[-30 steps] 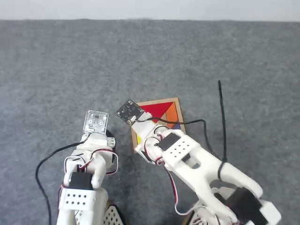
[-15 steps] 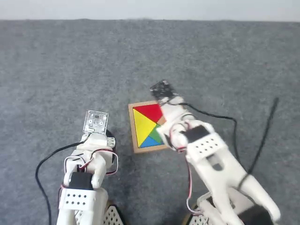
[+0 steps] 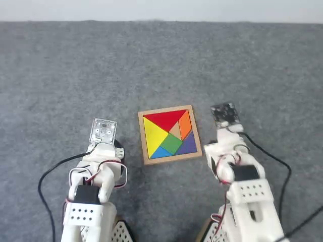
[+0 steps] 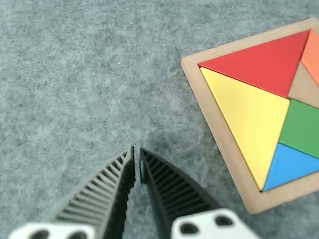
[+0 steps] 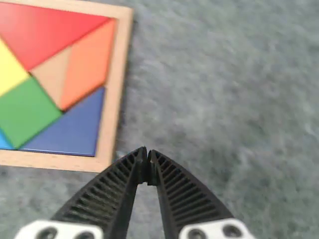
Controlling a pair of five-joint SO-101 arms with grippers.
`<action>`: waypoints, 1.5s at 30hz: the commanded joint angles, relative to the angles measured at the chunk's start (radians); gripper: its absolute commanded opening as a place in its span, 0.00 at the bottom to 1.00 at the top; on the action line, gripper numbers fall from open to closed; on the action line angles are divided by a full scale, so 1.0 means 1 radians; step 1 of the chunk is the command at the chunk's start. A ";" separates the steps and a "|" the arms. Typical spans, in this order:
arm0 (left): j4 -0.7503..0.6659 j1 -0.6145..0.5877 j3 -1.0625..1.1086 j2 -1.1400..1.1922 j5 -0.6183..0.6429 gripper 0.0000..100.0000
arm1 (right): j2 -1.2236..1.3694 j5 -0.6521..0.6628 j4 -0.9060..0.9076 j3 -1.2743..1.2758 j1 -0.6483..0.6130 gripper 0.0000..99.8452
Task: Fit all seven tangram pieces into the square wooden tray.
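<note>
The square wooden tray [image 3: 146, 154] lies on the grey carpet between my two arms, its pieces lying flat inside: red triangle [image 3: 164, 119], yellow triangle [image 3: 155, 136], orange piece [image 3: 185, 124], tan triangle [image 3: 175, 131], green square [image 3: 172, 144], light blue triangle [image 3: 160, 152] and dark blue triangle [image 3: 189, 145]. My left gripper [image 4: 136, 150] is shut and holds nothing, over bare carpet beside the tray's [image 4: 219, 142] left side. My right gripper [image 5: 147, 151] is shut too, with nothing in it, just off the tray's [image 5: 118, 99] right front corner.
Grey carpet [image 3: 161, 60] stretches all around the tray. Black cables [image 3: 272, 156] trail from the arms near the front edge. The left arm's camera board [image 3: 103, 131] sits left of the tray and the right arm's [image 3: 224, 115] to its right.
The right arm has swung from over the tray's left part across to its right side and drawn back, uncovering all the pieces. The left arm has kept still.
</note>
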 commanded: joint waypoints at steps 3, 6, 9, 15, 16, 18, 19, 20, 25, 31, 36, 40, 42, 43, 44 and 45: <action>0.002 -0.005 -0.008 -0.012 0.005 0.01 | -0.237 0.141 0.002 0.127 0.048 0.01; 0.002 -0.005 -0.008 -0.012 0.005 0.01 | -0.338 0.146 0.012 0.172 0.048 0.01; 0.002 -0.005 -0.008 -0.012 0.005 0.01 | -0.429 0.150 0.012 0.216 0.047 0.01; 0.002 -0.005 -0.008 -0.012 0.005 0.01 | -0.562 0.147 0.153 0.204 0.042 0.01; 0.002 -0.005 -0.008 -0.012 0.005 0.01 | -0.581 0.147 0.170 0.201 0.042 0.01; 0.002 -0.005 -0.008 -0.012 0.005 0.01 | -0.613 0.147 0.185 0.207 0.042 0.01; 0.002 -0.005 -0.008 -0.012 0.005 0.01 | -0.627 0.147 0.191 0.207 0.042 0.01; 0.002 -0.005 -0.008 -0.012 0.005 0.01 | -0.633 0.147 0.193 0.207 0.042 0.01; 0.002 -0.005 -0.008 -0.012 0.005 0.01 | -0.661 0.153 0.252 0.212 0.045 0.01; 0.002 -0.005 -0.008 -0.012 0.005 0.01 | -0.677 0.215 0.242 0.304 0.048 0.01; 0.002 -0.005 -0.008 -0.012 0.005 0.01 | -0.687 0.279 0.282 0.301 0.045 0.01; 0.002 -0.005 -0.008 -0.012 0.005 0.01 | -0.687 0.281 0.285 0.301 0.044 0.01; 0.002 -0.005 -0.008 -0.012 0.006 0.01 | -0.687 0.281 0.288 0.301 0.044 0.01; 0.002 -0.005 -0.008 -0.012 0.006 0.01 | -0.687 0.281 0.288 0.301 0.044 0.01; 0.002 -0.005 -0.008 -0.012 0.006 0.01 | -0.687 0.281 0.288 0.301 0.044 0.01; 0.002 -0.005 -0.008 -0.012 0.006 0.01 | -0.687 0.281 0.288 0.301 0.044 0.01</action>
